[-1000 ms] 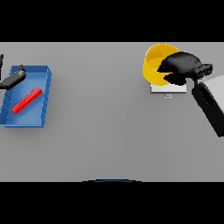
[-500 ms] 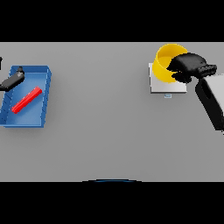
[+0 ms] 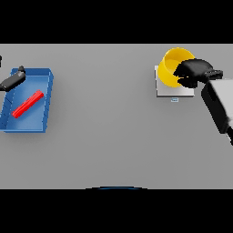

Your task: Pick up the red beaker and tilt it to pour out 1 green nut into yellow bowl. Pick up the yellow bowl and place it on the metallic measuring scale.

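Left hand point(image 3: 12, 80) sits at the far left edge of the table point(image 3: 104, 136), over the upper left corner of a blue tray point(image 3: 46, 103); only a dark, elongated part of it shows, and whether its fingers are open or curled cannot be told. Inside the blue tray lies a red beaker point(image 3: 27, 103), flat on its side and set diagonally, its upper end pointing toward the tray's far right. The middle of the grey table separates the tray from the items on the right, which stand well apart from it. At upper right, a metallic measuring scale point(image 3: 175, 91) shows as a pale square plate with a small tab on its near edge. The yellow bowl point(image 3: 171, 68) is over the far part of this plate, tilted slightly so that its opening faces the right. Right hand point(image 3: 195, 72) grips the bowl at its right rim, fingers curled round the wall, with the forearm entering from the right edge
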